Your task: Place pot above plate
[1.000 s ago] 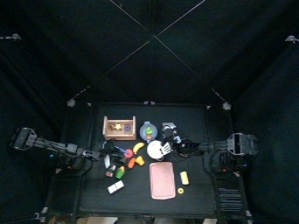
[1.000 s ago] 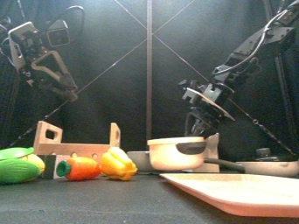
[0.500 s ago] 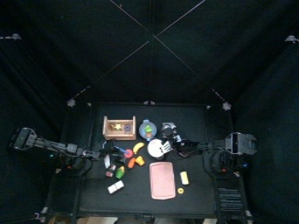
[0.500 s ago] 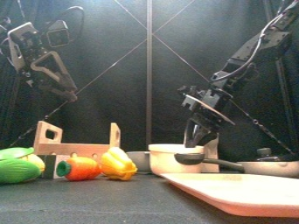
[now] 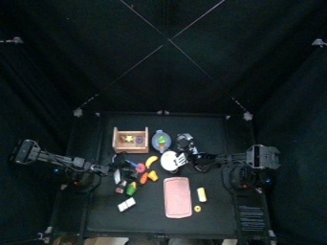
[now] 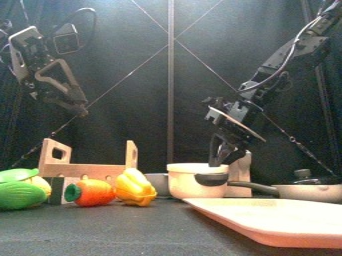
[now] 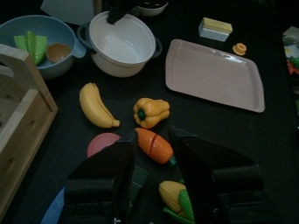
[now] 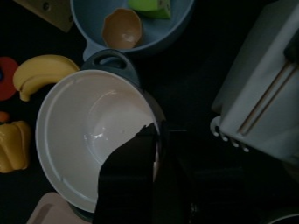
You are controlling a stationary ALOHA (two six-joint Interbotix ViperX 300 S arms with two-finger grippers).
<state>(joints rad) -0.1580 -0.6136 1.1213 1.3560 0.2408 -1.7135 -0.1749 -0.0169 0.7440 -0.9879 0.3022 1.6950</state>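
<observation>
Gripping the rim, the right gripper (image 6: 230, 160) holds the white-lined, dark-handled pot (image 6: 205, 178); left gripper (image 7: 149, 179) open.

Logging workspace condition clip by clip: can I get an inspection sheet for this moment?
Surface: black table, crowded with toys.
Job's things: pot, white inside, held at its rim; plate not made out in any view.
Clutter: pink board, blue bowl, wooden rack, banana, yellow pepper.
Grippers: right gripper closed on the pot's rim; left gripper open, empty, raised above the table.
Cables: cable loop on the left arm, off the table.
Surroundings: black curtains; no person seen.
</observation>
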